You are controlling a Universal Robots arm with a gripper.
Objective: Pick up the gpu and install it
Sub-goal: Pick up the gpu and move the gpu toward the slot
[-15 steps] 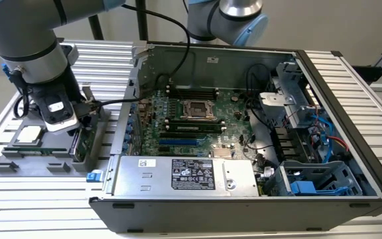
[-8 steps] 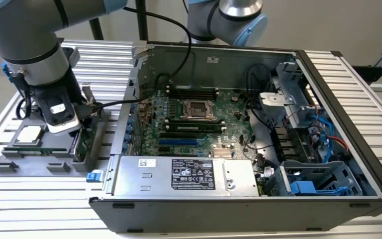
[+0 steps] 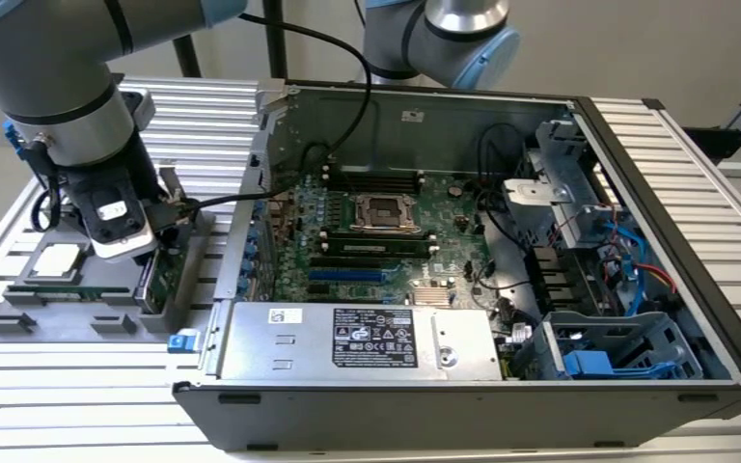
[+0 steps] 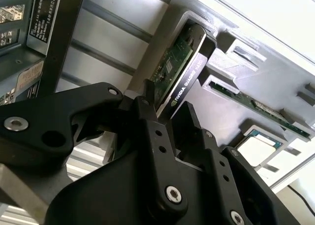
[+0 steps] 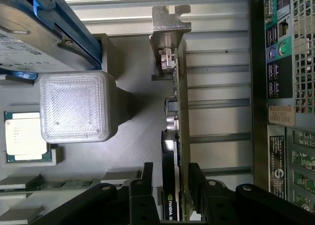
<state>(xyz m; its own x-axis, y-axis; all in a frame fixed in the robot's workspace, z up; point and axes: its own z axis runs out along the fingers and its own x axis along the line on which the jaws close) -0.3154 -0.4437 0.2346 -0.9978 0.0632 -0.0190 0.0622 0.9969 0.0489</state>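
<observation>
Black fingers (image 5: 146, 185) of the claw (image 5: 172, 179) are straddling the middle of the gpu (image 5: 181, 112), one on each face. I cannot tell whether they are pressing on the card or merely sitting beside it. In the exterior view the grey arm (image 3: 68, 96) is reaching in from the exterior view's left, its wrist pointing straight down over the card.

The gpu is standing on its long edge in a slot of the grey parts holder (image 3: 36, 323). Its long axis is running level, past the claw toward its silver bracket (image 5: 170, 20) at the far end. Its green board face is turning toward the open computer case (image 3: 474, 386), and its black cooler face toward the processor (image 5: 24, 136) and the hard drive with blue rails (image 5: 29, 33) sitting in the same holder.

The holder is resting on the slatted metal table (image 3: 36, 395), just beside the case, where the motherboard (image 3: 384, 231) is lying exposed.
</observation>
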